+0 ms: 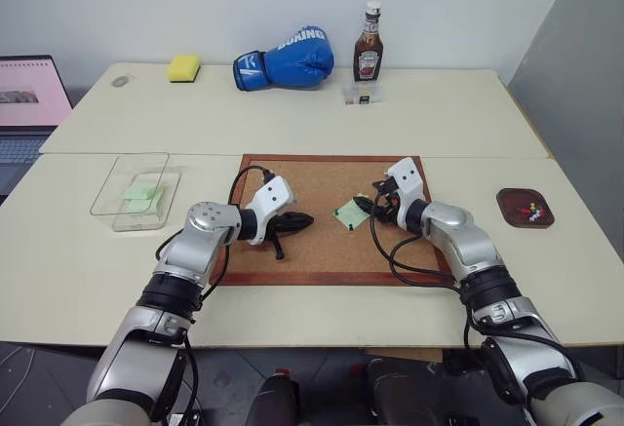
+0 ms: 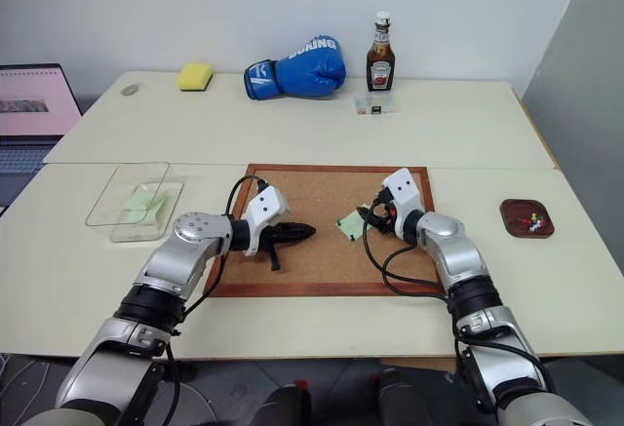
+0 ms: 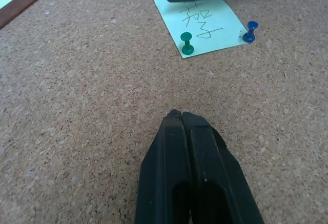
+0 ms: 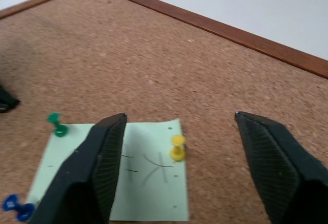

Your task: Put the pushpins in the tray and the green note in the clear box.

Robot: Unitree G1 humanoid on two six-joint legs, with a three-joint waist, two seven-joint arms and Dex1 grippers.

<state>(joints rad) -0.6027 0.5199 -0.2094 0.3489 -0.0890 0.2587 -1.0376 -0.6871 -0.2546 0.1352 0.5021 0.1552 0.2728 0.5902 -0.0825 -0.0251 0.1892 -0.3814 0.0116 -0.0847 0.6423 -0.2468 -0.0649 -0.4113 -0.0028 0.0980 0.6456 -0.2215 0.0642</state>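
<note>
The green note (image 4: 148, 178) lies on the cork board (image 1: 312, 251), held down by a yellow pushpin (image 4: 177, 147), a green one (image 3: 187, 43) and a blue one (image 3: 250, 31). My right gripper (image 4: 179, 119) hovers open over the note's edge, and the yellow pin stands between its fingers. My left gripper (image 3: 177, 114) is shut and empty, low over bare cork a short way left of the note. The clear box (image 1: 117, 174) sits at the far left with another green note (image 1: 142, 192) inside. The brown tray (image 1: 507, 207) at the right holds a few coloured pins (image 1: 532, 212).
Along the back of the table stand a blue boxing glove (image 1: 288, 58), a ketchup bottle (image 1: 369, 43), a yellow sponge (image 1: 182, 67) and a small clear container (image 1: 362, 95). A laptop (image 1: 29, 104) sits at the far left.
</note>
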